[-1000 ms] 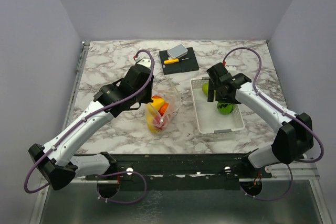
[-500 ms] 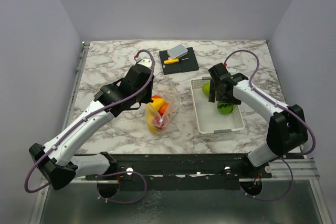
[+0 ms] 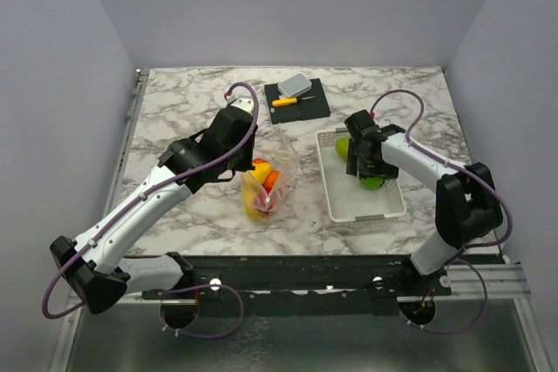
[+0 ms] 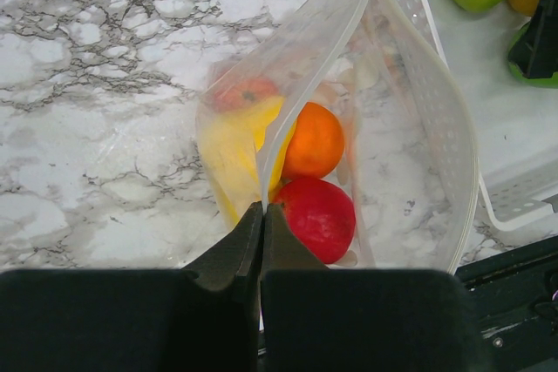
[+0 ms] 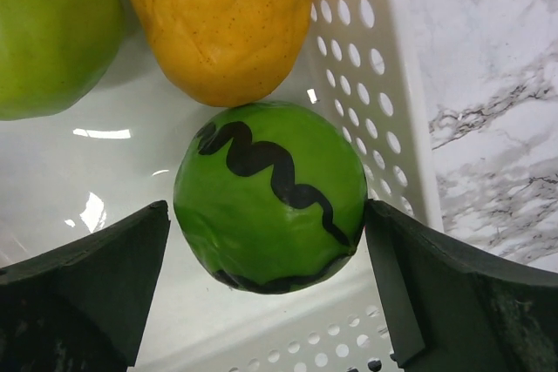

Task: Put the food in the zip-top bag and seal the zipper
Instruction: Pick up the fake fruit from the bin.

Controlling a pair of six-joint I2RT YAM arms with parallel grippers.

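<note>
The zip-top bag (image 3: 277, 176) stands open on the marble table, mouth toward the basket. My left gripper (image 4: 262, 208) is shut on its near rim, where the pale zipper (image 4: 301, 54) runs. Inside lie a red fruit (image 4: 318, 217), an orange one (image 4: 314, 139) and a yellow one (image 4: 234, 154). My right gripper (image 5: 266, 211) is open inside the white basket (image 5: 384, 84). Its fingers flank a green ball with black zigzags (image 5: 268, 193); the right finger is almost touching it. A green apple (image 5: 48, 32) and a yellow-orange fruit (image 5: 218, 19) lie just beyond.
A black board (image 3: 314, 98) at the back centre carries a yellow-handled knife (image 3: 285, 101) and a grey block (image 3: 295, 84). The basket's perforated wall (image 3: 384, 208) runs close along the right finger. Marble table edges meet grey walls on three sides.
The right arm has swung its elbow inward and brought the open gripper lower around the green ball. The left arm and the bag have not moved.
</note>
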